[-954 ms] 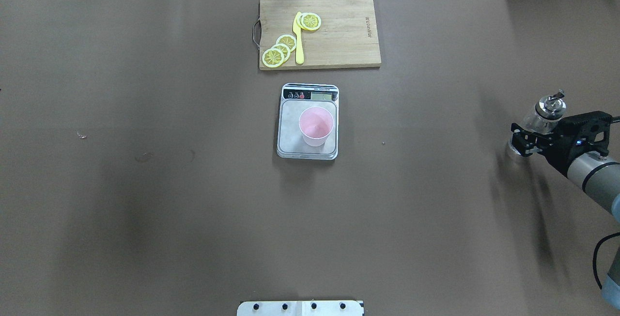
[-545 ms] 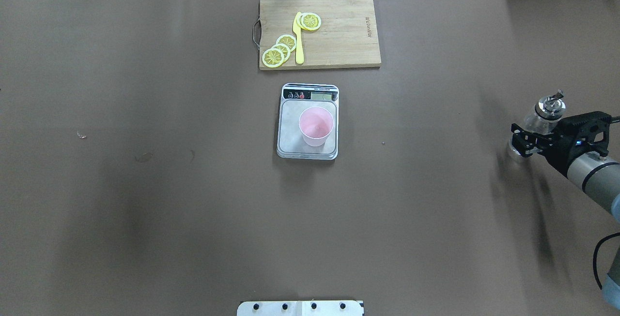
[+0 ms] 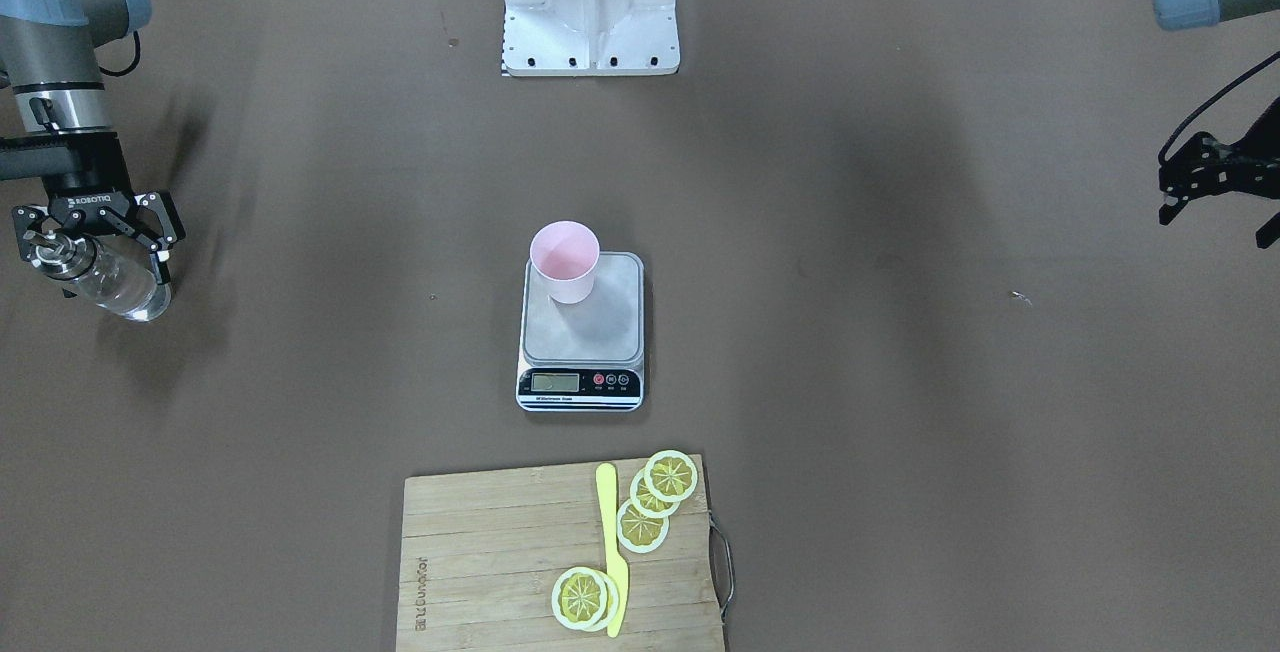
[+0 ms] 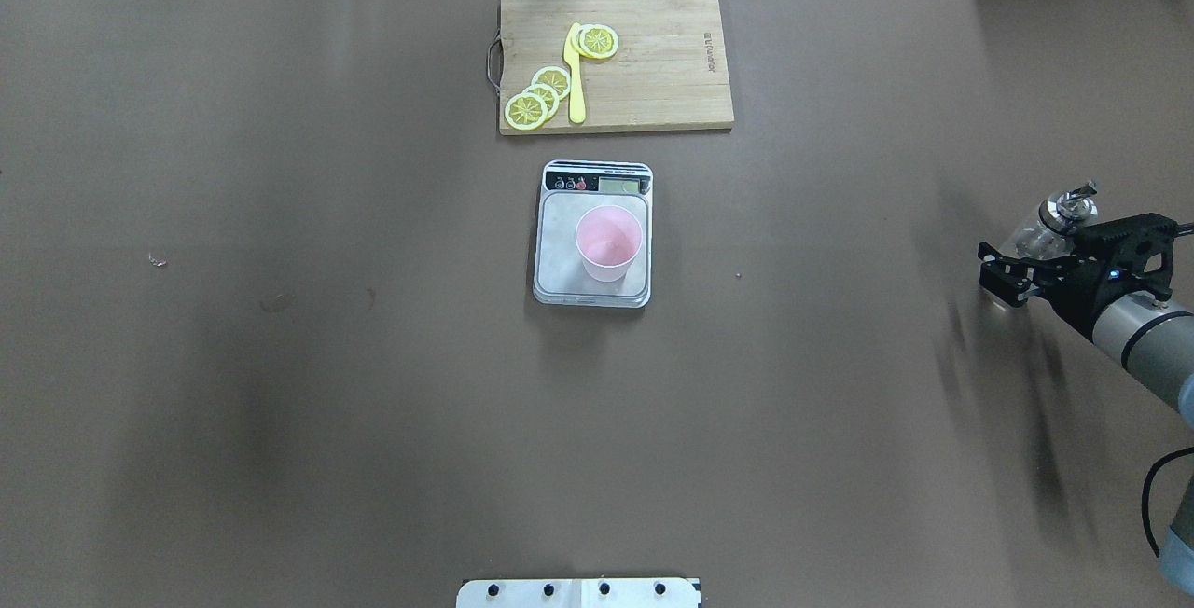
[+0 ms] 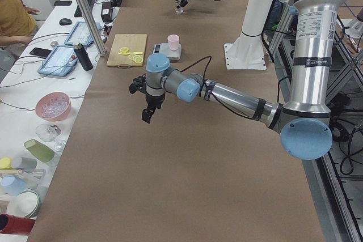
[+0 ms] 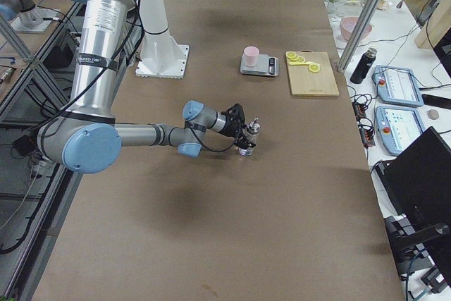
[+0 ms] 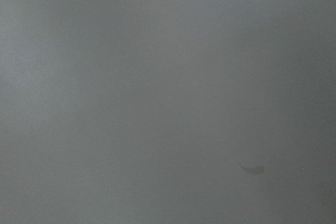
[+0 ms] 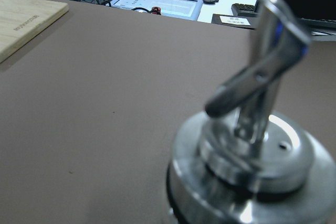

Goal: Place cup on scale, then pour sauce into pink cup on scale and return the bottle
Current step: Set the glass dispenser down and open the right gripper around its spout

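The pink cup (image 4: 608, 244) stands upright on the grey scale (image 4: 560, 286) at the table's middle; the cup (image 3: 565, 257) sits towards the robot's side of the platform (image 3: 610, 332). Far right in the overhead view, the clear bottle (image 4: 1035, 230) with its silver spout (image 8: 262, 72) stands on the table. My right gripper (image 4: 1003, 277) is open, its fingers (image 3: 160, 262) spread on either side of the bottle (image 3: 120, 287). I cannot make out the sauce inside it. My left gripper (image 3: 1215, 222) hangs open over bare table, holding nothing.
A wooden cutting board (image 4: 662, 76) with lemon slices (image 4: 536, 95) and a yellow knife (image 4: 575, 76) lies beyond the scale. The robot's base plate (image 3: 590, 12) is at the near edge. Bowls, cups and tablets (image 5: 59, 58) line the side bench, where a person sits.
The right gripper's fingers have spread apart from the bottle. The bottle's top has shifted slightly right and lower in the overhead view. Cup and scale are unmoved.
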`<act>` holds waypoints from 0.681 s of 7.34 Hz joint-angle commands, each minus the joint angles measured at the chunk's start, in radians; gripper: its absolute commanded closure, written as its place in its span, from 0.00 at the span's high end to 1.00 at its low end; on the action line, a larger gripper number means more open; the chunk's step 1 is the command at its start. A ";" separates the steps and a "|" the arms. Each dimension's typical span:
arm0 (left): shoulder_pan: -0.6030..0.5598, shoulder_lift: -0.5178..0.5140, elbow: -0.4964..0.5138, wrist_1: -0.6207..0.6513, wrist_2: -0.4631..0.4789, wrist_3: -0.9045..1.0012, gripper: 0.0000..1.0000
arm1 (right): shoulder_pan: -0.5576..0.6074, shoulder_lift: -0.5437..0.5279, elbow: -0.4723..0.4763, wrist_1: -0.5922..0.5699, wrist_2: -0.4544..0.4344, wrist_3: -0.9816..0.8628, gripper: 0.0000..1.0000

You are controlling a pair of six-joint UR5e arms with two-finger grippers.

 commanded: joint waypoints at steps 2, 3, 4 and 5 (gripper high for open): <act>-0.001 0.000 -0.001 0.000 0.000 0.000 0.97 | 0.002 -0.045 0.005 0.058 0.029 0.008 1.00; -0.001 0.000 -0.001 0.000 0.000 0.000 0.97 | 0.004 -0.049 0.005 0.058 0.029 0.008 1.00; -0.001 0.000 -0.001 0.000 0.000 0.000 0.97 | 0.005 -0.056 0.011 0.060 0.029 0.008 1.00; -0.001 0.000 -0.001 0.000 0.000 0.000 0.97 | 0.005 -0.082 0.033 0.063 0.030 0.014 1.00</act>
